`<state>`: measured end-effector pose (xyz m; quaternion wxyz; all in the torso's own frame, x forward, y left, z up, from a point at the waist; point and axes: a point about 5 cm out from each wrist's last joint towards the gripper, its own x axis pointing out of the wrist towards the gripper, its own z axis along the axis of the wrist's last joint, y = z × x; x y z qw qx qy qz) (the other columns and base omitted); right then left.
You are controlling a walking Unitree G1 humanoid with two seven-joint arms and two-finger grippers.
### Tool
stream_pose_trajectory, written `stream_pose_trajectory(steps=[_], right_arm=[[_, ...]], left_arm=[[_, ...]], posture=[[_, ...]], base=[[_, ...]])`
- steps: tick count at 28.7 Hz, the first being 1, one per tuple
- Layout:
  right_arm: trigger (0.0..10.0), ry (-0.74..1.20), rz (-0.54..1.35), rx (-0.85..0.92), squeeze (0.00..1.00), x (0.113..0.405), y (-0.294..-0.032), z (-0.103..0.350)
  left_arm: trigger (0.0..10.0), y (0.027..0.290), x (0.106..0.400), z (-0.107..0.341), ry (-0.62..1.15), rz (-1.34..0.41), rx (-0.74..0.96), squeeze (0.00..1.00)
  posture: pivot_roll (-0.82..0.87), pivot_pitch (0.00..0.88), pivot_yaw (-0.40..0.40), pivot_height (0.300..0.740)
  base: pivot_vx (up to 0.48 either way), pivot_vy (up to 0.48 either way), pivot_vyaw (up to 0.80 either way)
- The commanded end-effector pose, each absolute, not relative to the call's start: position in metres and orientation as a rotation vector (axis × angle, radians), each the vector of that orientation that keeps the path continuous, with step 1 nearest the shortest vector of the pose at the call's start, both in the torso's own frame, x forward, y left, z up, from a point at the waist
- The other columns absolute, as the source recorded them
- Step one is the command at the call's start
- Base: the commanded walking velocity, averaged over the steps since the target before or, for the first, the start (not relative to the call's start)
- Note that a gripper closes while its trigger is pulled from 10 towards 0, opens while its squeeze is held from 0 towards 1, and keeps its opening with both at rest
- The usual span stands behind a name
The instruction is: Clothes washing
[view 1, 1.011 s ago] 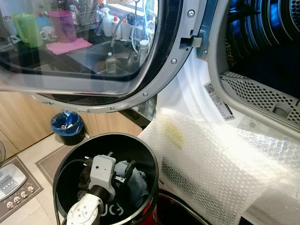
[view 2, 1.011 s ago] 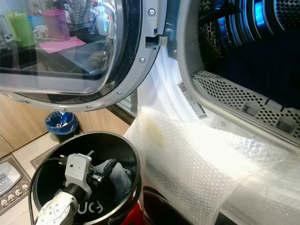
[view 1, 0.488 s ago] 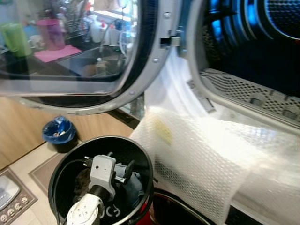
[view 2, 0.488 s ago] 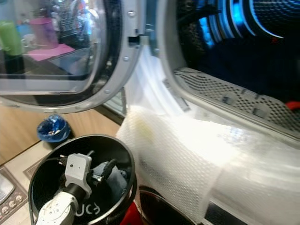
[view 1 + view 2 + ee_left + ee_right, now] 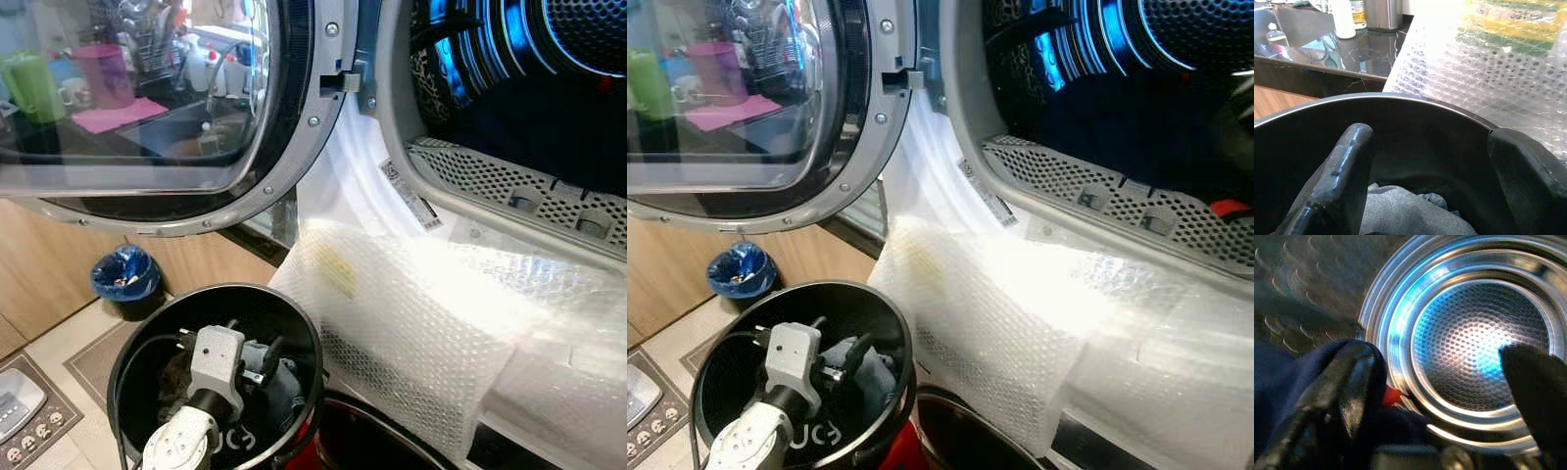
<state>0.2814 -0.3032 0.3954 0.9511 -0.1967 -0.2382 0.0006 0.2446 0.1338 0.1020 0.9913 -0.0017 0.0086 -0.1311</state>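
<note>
My left gripper [image 5: 265, 357] reaches down into a black bucket [image 5: 313, 343] on the floor, just above grey-blue clothes [image 5: 284, 387]. In the left wrist view its fingers [image 5: 1347, 166] stand open with grey cloth [image 5: 1400, 215] lying below the gap, nothing held. The washing machine's drum [image 5: 549, 88] is open, lit blue. My right gripper [image 5: 1449, 357] is inside it, facing the perforated back wall [image 5: 1474, 338], open. Dark blue cloth [image 5: 1283, 382] lies against one finger, with a small red bit [image 5: 1392, 395] beside it.
The round glass door [image 5: 294, 147] swings out to the left above the bucket. Bubble wrap [image 5: 411, 313] drapes over the machine's front below the opening. A small blue-lined bin [image 5: 124, 274] and a floor scale [image 5: 15, 392] sit left. A red piece [image 5: 1227, 208] shows at the drum's lip.
The camera has panned right, showing more of the drum. My left gripper stays over the clothes in the bucket.
</note>
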Motion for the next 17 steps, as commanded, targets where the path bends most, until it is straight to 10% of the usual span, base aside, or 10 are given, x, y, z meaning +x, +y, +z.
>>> stream_pose_trajectory(steps=[1, 17], right_arm=[[10.0, -0.612, 0.103, -0.307, 0.0, 0.259, -0.303, 0.414], [10.0, -0.618, 0.301, -0.454, 0.0, 0.244, -0.287, 0.402]], left_arm=[[10.0, 0.132, 0.244, 0.102, 0.016, -0.267, 0.001, 0.0], [10.0, 0.133, 0.245, 0.103, 0.013, -0.272, 0.006, 0.0]], posture=[[-0.09, 0.08, 0.017, 0.74], [-0.08, 0.072, 0.021, 0.74]], base=[[0.0, 0.0, 0.0], [0.0, 0.0, 0.0]])
